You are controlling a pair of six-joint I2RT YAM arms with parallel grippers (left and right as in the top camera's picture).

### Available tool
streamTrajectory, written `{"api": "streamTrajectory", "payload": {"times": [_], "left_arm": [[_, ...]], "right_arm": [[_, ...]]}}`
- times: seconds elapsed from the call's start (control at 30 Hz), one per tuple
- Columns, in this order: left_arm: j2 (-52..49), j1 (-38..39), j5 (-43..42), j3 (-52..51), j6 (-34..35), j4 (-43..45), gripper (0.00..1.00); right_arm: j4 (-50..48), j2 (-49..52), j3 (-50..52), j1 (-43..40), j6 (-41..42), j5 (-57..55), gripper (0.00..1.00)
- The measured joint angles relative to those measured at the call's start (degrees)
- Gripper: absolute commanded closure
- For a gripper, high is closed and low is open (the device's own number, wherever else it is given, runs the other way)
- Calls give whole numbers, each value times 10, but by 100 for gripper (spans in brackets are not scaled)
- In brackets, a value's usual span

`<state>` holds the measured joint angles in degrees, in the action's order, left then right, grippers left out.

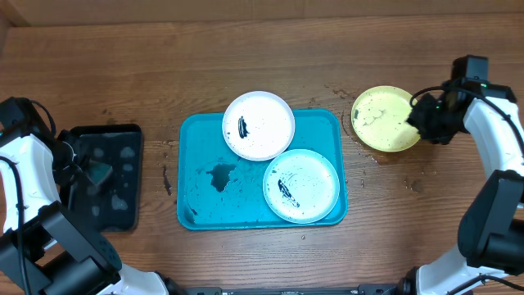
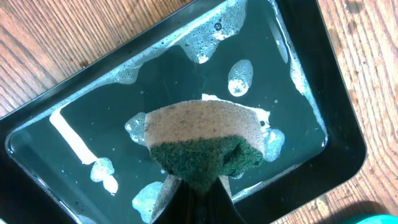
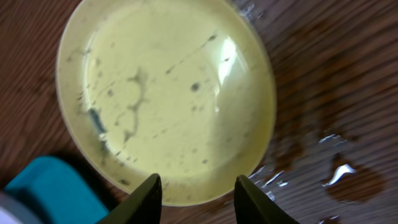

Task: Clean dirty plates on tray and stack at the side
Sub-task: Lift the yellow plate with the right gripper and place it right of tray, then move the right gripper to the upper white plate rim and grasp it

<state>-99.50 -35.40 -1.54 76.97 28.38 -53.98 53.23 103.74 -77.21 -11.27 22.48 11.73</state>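
yellow plate (image 1: 383, 119) lay by the worktop's right edge under the partly open right claw (image 3: 198, 186); white plate (image 1: 259, 124) and mint plate (image 1: 300, 186) sat smeared on the tray (image 1: 196, 164); left claw (image 2: 199, 199) gripped sponge (image 2: 199, 140).

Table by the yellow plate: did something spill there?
Yes. Wet splashes glisten on the wooden table beside the yellow plate, and a dark puddle sits on the blue tray.
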Motion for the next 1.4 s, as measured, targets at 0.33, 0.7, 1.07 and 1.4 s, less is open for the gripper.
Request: {"api": "streamTrajectory", "payload": {"times": [0.33, 0.7, 1.07, 1.4], "left_arm": [[0, 0, -54, -35, -50, 103, 96], [-2, 0, -61, -170, -58, 223, 96], [-3, 0, -60, -200, -54, 256, 96], [40, 0, -57, -18, -45, 115, 96]], "right_arm": [[9, -35, 0, 149, -23, 171, 51], [-53, -52, 0, 349, -4, 185, 51], [-62, -54, 0, 376, 1, 175, 46], [-170, -56, 0, 376, 0, 12, 47]]}}
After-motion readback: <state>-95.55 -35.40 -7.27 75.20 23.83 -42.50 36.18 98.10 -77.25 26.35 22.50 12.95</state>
